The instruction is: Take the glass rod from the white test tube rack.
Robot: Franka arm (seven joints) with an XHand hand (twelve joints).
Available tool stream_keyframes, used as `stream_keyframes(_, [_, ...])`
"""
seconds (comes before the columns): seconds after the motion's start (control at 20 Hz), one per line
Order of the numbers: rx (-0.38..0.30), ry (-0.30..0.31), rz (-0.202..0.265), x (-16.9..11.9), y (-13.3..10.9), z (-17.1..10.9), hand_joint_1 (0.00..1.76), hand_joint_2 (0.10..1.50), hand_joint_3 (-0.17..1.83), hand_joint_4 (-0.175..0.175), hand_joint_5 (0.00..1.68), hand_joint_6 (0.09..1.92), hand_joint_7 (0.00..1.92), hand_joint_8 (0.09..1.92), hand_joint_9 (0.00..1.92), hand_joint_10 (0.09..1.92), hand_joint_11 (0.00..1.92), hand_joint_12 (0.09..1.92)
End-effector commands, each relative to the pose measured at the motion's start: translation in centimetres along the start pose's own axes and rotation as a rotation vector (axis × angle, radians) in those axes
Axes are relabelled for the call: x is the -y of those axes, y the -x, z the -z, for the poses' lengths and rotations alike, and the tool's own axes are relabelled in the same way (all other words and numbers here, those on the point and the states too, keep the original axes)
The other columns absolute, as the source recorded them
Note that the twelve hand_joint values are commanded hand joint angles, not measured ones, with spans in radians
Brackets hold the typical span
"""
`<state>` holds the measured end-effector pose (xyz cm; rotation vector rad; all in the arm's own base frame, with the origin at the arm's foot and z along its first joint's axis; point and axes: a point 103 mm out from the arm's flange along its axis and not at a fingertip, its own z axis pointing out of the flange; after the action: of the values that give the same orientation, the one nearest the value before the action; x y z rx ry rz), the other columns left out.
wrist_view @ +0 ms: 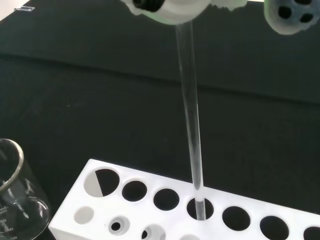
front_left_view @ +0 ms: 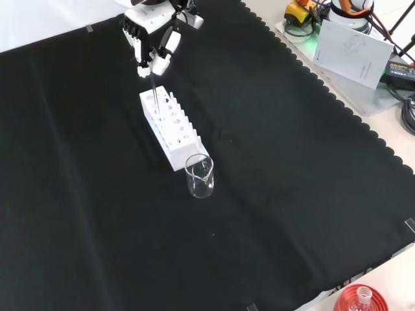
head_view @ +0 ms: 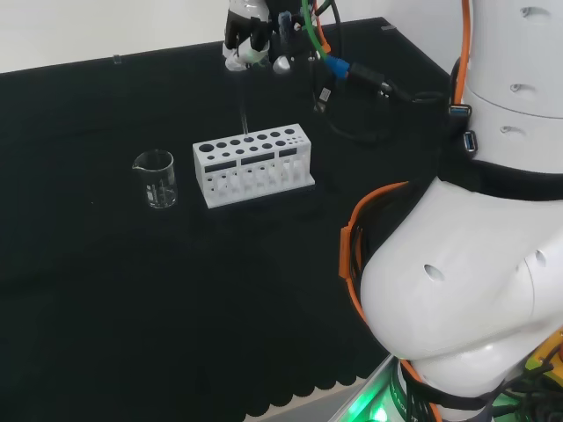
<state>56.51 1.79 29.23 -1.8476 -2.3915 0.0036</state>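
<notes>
The glass rod (wrist_view: pixel 190 115) stands nearly upright, its long axis running straight down from the hand (head_view: pixel 246 40) into the white test tube rack (head_view: pixel 253 165). The fingers (front_left_view: pixel 152 48) are curled in on the rod's top end and pinch it there, so the rod hangs directly below them. In the wrist view its lower tip appears to sit just inside one of the rack's round holes, though clear glass against white plastic makes it hard to say how deep.

In the head view the rod enters the far row of holes, about midway along the rack. A clear beaker (head_view: pixel 156 178) stands on the tabletop (head_view: pixel 132 290) just left of the rack in that view, apart from both rod and hand.

Because the tip is probably not yet free of the hole, the way out is likely straight up along the rod's own axis; any sideways drift would press the glass against the hole's rim.
</notes>
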Motion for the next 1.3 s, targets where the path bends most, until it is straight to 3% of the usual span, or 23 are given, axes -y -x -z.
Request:
stream_keyframes(0.05, [0.02,-0.008,-0.019,0.9,-0.2,1.2,1.33,1.02,-0.17,-0.175,1.42,0.11,1.64,0.09,1.77,0.17,1.67,0.43])
stream_keyframes(1.3, [0.072,-0.004,-0.049,5.1,-3.1,6.5,1.33,1.01,-0.17,-0.175,1.44,0.09,1.64,0.09,1.78,0.16,1.67,0.42])
